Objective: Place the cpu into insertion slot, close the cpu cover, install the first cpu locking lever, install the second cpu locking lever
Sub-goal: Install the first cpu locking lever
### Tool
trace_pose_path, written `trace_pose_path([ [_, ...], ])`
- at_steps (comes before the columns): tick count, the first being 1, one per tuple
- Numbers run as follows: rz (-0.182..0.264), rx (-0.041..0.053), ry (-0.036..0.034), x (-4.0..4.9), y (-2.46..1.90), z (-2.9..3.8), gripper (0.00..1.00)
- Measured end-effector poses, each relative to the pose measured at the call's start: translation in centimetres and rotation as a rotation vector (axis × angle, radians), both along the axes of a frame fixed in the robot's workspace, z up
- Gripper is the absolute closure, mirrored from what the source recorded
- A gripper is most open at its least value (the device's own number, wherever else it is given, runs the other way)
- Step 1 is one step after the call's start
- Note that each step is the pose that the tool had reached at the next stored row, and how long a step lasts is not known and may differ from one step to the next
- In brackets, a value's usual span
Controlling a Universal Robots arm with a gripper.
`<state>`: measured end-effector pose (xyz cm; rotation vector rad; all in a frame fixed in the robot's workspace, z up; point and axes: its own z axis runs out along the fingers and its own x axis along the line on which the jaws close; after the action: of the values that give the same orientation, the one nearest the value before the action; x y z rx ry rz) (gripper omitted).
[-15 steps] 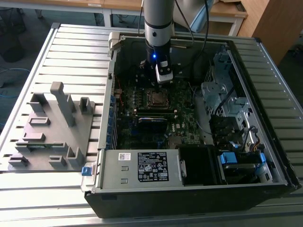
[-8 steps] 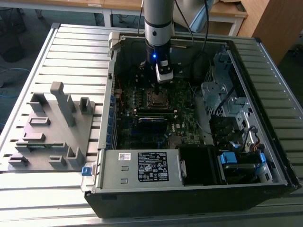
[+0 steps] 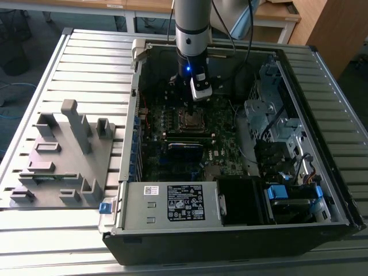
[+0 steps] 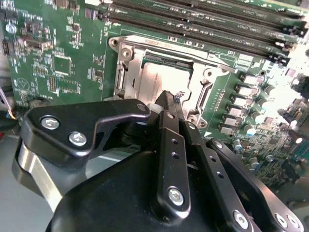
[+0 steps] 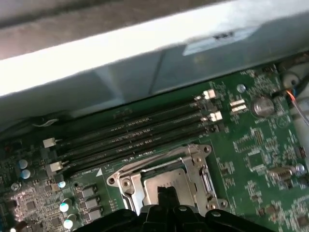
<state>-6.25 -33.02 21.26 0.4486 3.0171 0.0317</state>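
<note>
step: cpu (image 4: 161,79) seated in insertion slot (image 4: 126,79), cpu cover (image 4: 198,89) down | fingers (image 4: 169,104) pinched narrow, empty, just above cpu | judgement: levers need hooking

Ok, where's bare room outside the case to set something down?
The slatted table is bare behind the grey fixture, on the exterior view's left of the computer case. Inside is crowded: the end effector hangs over the insertion slot.
</note>
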Motion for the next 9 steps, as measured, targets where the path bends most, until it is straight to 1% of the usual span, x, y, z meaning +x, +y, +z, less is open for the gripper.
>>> trace_pose_path([
  [5, 0.079, -0.0002, 0.0001, 0.0, 0.0, -0.15, 0.9],
  [9, 0.115, -0.0015, 0.0003, 0.02, 0.0, -0.19, 0.9],
])
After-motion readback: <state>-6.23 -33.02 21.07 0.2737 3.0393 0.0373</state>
